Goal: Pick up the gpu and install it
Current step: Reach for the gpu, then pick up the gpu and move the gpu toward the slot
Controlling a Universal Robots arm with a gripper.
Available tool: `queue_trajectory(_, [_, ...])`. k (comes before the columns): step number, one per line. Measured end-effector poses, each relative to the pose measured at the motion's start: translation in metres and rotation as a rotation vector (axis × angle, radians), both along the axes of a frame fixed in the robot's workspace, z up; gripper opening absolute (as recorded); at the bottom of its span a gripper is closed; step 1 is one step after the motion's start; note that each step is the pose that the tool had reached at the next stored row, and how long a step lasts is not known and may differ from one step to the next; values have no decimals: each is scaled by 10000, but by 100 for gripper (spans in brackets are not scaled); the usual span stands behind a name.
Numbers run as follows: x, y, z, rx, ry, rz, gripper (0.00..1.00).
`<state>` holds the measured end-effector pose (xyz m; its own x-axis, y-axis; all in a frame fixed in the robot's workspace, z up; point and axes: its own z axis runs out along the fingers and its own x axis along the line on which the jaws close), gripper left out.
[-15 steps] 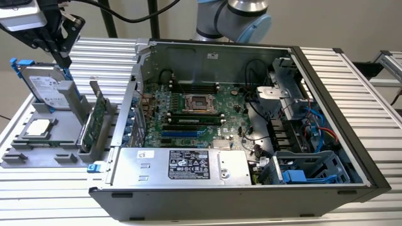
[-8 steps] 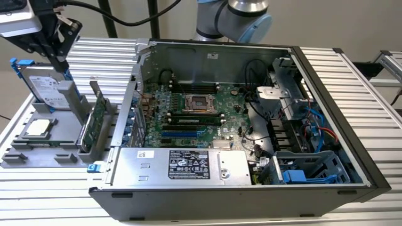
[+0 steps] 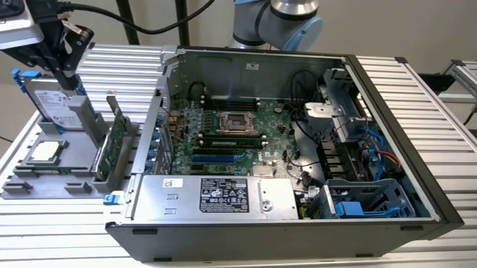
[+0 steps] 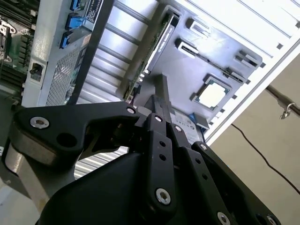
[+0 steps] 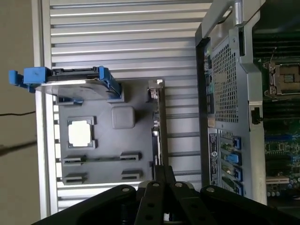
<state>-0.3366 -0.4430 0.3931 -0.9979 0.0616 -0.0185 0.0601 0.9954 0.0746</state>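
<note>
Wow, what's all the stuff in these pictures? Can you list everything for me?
computer case: one, dark grey, lid off, middle of the table
motherboard: one, green, inside the case
power supply: one, silver, inside the case along its near wall
holder tray: one, grey, beside the case on the exterior view's left
gpu: one, green, standing on edge in the tray, next to the case
hard drive: one, silver with blue tabs, standing at the tray's far end
processor chip: one, silver, lying flat in the tray
table: one, silver slats, under everything
robot arm: one, silver and blue, behind the case
gripper: one, black, shut, above the tray
</note>
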Motion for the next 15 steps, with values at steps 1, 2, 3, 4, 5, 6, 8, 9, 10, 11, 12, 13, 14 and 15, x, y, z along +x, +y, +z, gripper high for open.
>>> queue_trajectory(1, [-3,-9,0,1,0,5,0])
queue_trajectory(2, [-5,-18,0,2,0,10,0])
queue_trajectory(3, [-7,-27,0,3,0,14,0])
queue_trajectory(4, [-10,-37,0,5,0,19,0])
queue_trajectory(5, [-12,-47,0,6,0,23,0])
queue_trajectory(6, [-15,-57,0,8,-1,27,0])
queue_trajectory(8, [-20,-76,-1,11,-1,37,0])
queue_trajectory(9, [-23,-85,0,12,-1,40,0])
queue_trajectory(10, [-26,-93,0,13,0,44,0])
queue_trajectory(11, [-28,-102,0,14,0,47,0])
queue_trajectory(12, [-31,-110,0,15,0,50,0])
queue_trajectory(13, [-34,-118,0,17,0,53,0])
queue_trajectory(14, [-38,-126,0,18,0,56,0])
queue_trajectory(15, [-41,-134,0,19,0,59,0])
